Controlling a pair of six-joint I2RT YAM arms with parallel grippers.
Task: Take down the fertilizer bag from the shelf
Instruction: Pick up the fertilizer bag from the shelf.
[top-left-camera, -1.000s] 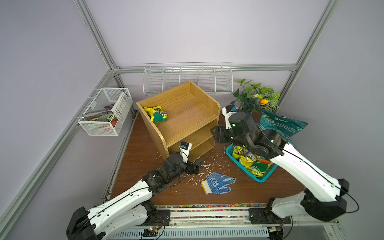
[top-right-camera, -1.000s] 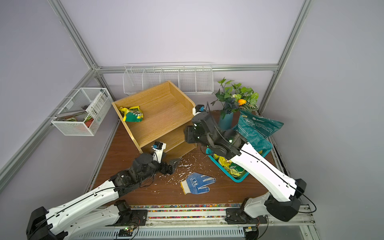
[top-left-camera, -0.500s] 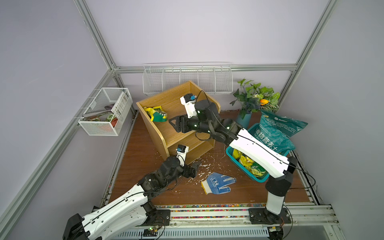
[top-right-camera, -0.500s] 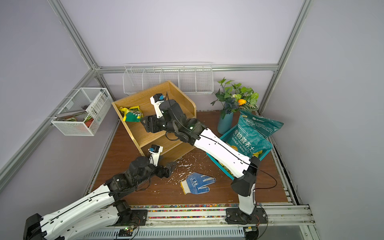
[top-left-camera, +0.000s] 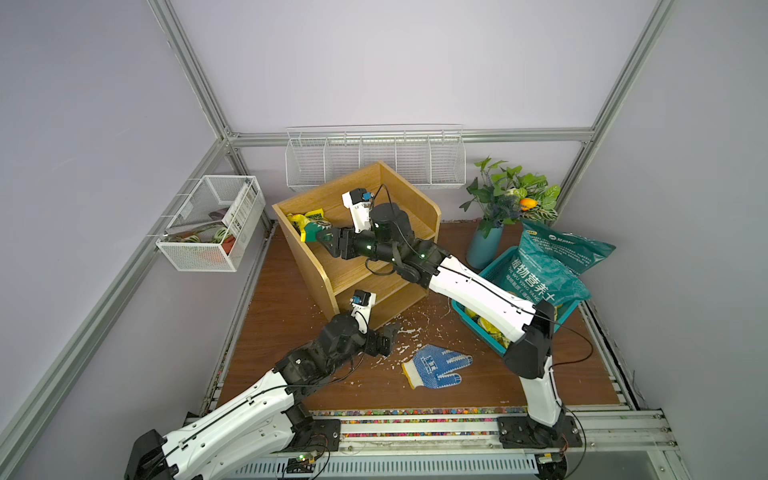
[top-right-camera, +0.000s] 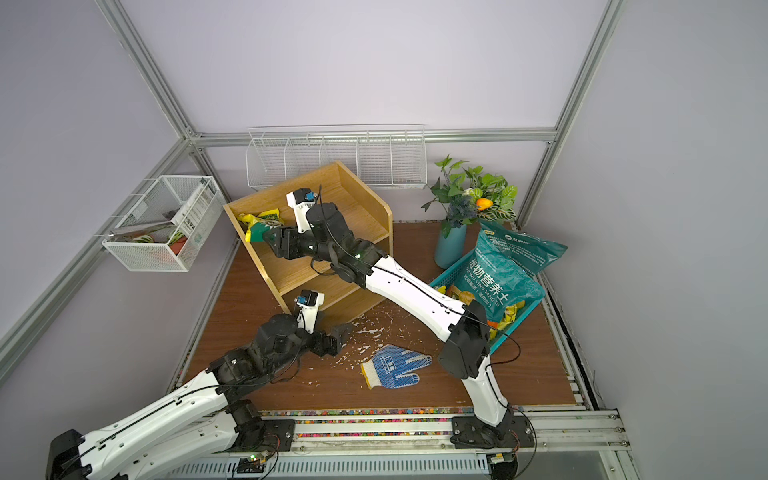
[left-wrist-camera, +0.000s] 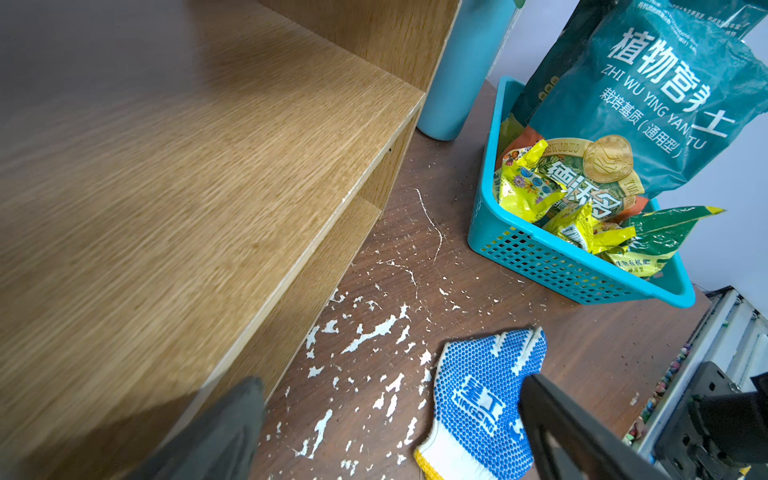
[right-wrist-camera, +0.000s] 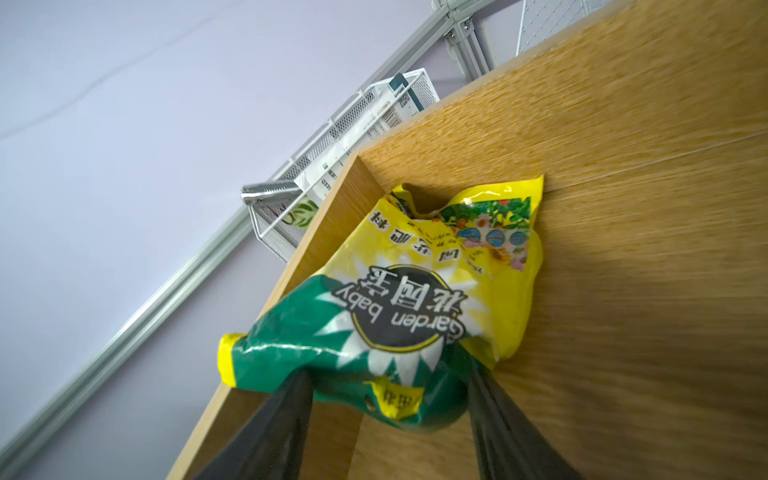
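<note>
Right gripper (right-wrist-camera: 390, 386): clamped on fertilizer bag (right-wrist-camera: 415, 299), far-left corner of shelf (top-left-camera: 399, 195) top.
Left gripper (left-wrist-camera: 390, 386): jaws wide, empty, near work glove (left-wrist-camera: 486, 395).

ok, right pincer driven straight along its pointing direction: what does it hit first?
The fertilizer bag: its green end already sits between the right pincer fingers. Right behind it, probably the shelf and its raised corner boards.
</note>
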